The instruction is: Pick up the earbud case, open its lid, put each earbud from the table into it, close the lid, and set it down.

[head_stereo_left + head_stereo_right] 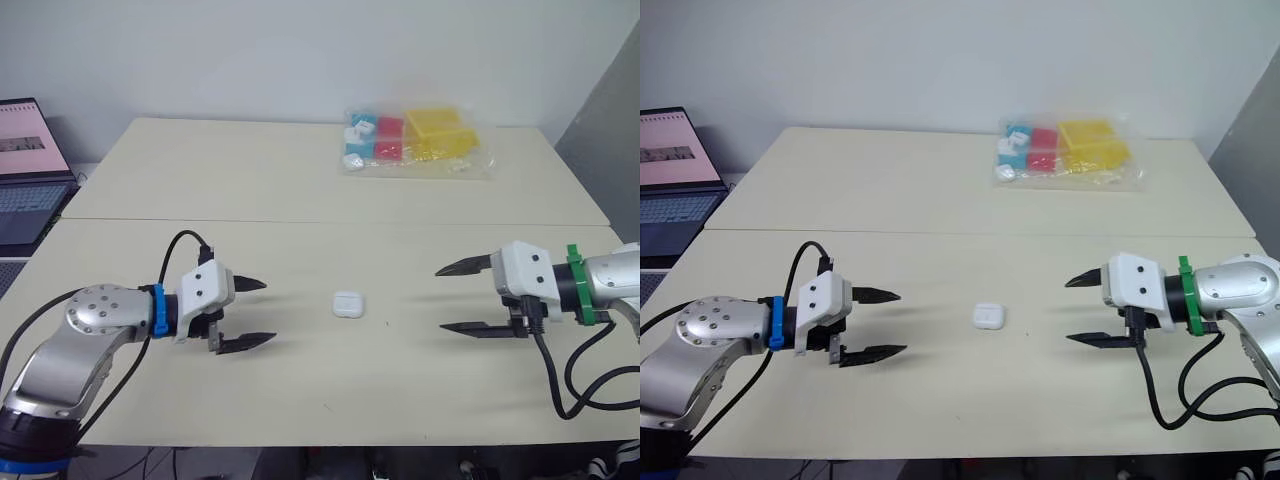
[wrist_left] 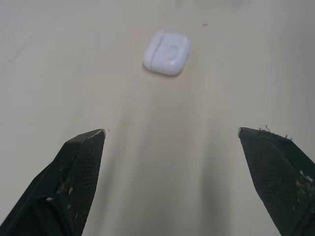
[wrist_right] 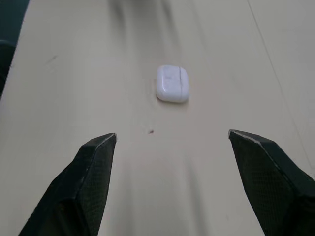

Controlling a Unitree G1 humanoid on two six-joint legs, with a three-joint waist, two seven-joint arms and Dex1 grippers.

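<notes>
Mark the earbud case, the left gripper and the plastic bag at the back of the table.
earbud case (image 1: 348,304), left eye view, middle of its white top.
left gripper (image 1: 269,311), left eye view, midway between its open fingertips.
plastic bag (image 1: 478,160), left eye view, clear corner at the robot's right.

Bright, even, diffuse indoor light, apparently from above; no hard-edged shadows. Worktop (image 1: 300,180) pale, uniformly lit, no hot spots. Faint soft shadows on worktop under left end effector (image 1: 269,312) and right end effector (image 1: 440,298). Earbud case (image 1: 348,304) near-white, thin soft shadow hugging base. Plastic bag (image 1: 415,140) at 1 o'clock: small specular glints. Laptop (image 1: 25,150) screen glows at 9 o'clock. Wrist views: broad dim shadow streaks across worktop; right wrist view dark at 11 o'clock corner.
</notes>
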